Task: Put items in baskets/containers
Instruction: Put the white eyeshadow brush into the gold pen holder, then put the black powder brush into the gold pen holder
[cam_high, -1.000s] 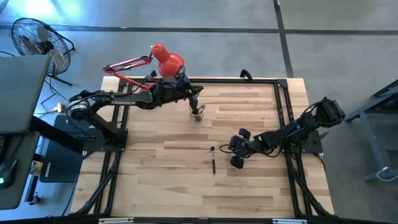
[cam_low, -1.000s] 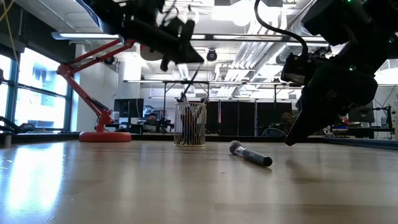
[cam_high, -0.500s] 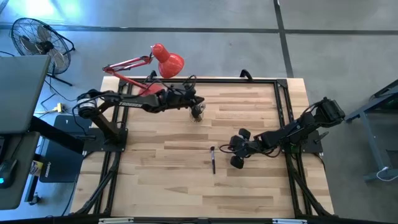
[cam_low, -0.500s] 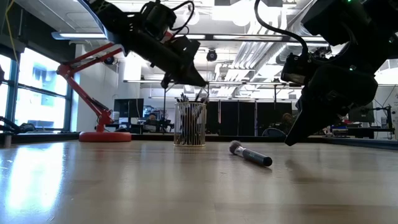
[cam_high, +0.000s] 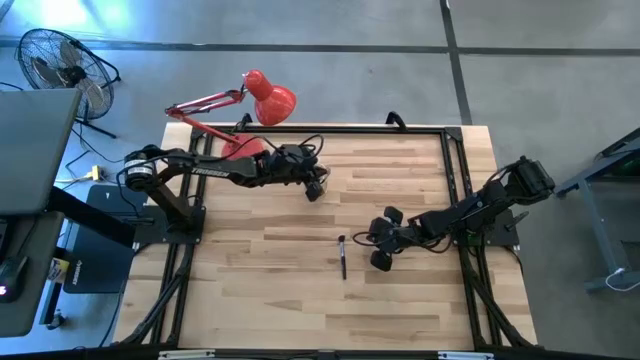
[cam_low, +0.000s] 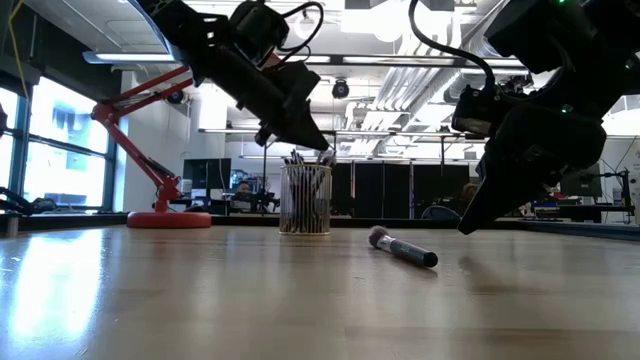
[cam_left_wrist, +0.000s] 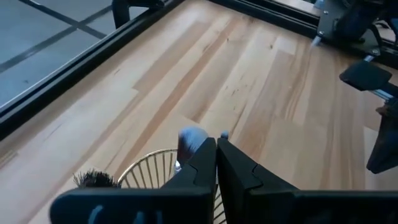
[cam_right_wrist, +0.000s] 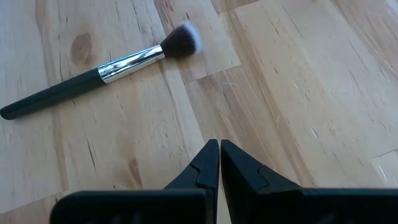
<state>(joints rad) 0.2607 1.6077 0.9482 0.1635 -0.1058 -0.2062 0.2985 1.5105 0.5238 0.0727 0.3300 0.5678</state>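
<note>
A small round wire cup stands at the table's far middle with several brushes upright in it. Its rim and a pale brush head show in the left wrist view. My left gripper is shut and slants down over the cup's mouth, hiding the cup in the high view. One dark-handled brush lies flat on the wood near the middle. My right gripper is shut and hangs just above the table beside that brush, to its right. My left gripper's shut fingertips stand right at the heads of the brushes that stick out of the cup, slanting down from the table's left. Whether they touch a brush head, I cannot tell.
A red desk lamp reaches over the far left corner, its base on the table left of the cup. A black frame rail runs round the table's edges. Bare wood lies toward the near edge.
My left gripper has sunk toward the cup and tipped its fingers further down, so its shut tips now sit at the brush heads. The cup and the brush lying on the table have stayed where they were.
</note>
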